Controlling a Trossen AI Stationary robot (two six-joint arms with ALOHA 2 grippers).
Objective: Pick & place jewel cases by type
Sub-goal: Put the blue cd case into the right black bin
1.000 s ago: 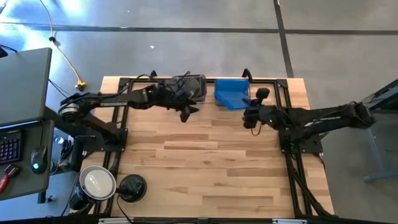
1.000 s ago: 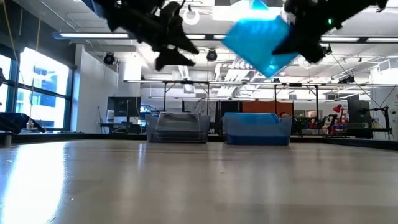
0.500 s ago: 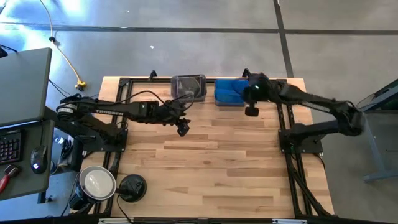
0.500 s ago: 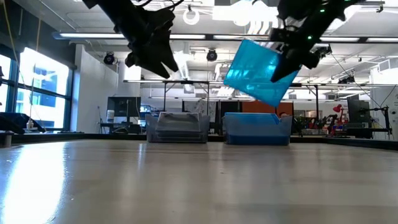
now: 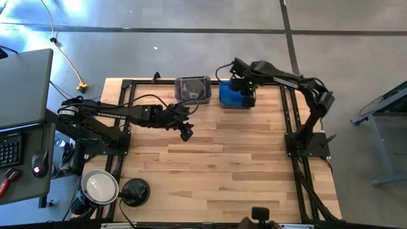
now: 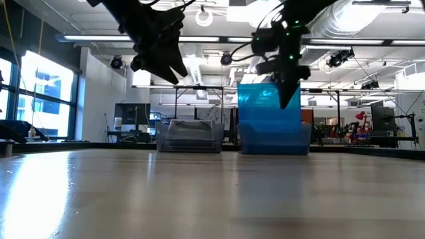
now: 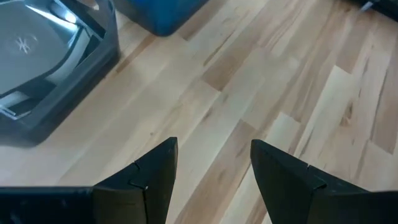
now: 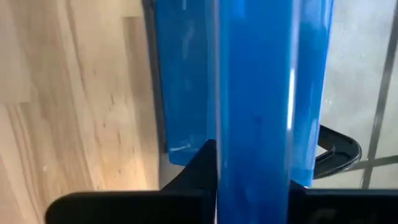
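My right gripper (image 5: pixel 245 89) hangs over the far right tub (image 5: pixel 230 98), which is filled with blue, and is shut on a blue jewel case (image 6: pixel 264 103). The case stands upright just above that tub (image 6: pixel 273 139). In the right wrist view the blue jewel case (image 8: pixel 252 87) shows edge-on. My left gripper (image 5: pixel 186 131) is open and holds nothing. It hovers above the bare wood, near of the smoky tub (image 5: pixel 193 89), in which clear cases with shiny discs (image 7: pixel 37 46) lie stacked. My right gripper pinches the blue case between its two fingers near the upper edge (image 6: pixel 279 89), coming from above and pointing down. The case hangs upright below the fingers (image 8: pixel 198 163). Its lower edge is at the tub's rim; whether it touches the tub cannot be told.
Both tubs sit side by side at the table's far edge inside a black frame rail (image 5: pixel 289 108). A round black disc-shaped object (image 5: pixel 135 191) and a white-lined cup (image 5: pixel 100 187) stand at the near left corner. Bare wood (image 5: pixel 216 165) fills the middle.
My right gripper swung toward the far edge and over the blue-filled tub, turning from level to pointing down. The blue case went from tilted and high to upright and lower, at the tub. My left gripper drew back from the smoky tub toward the near edge, then kept still.
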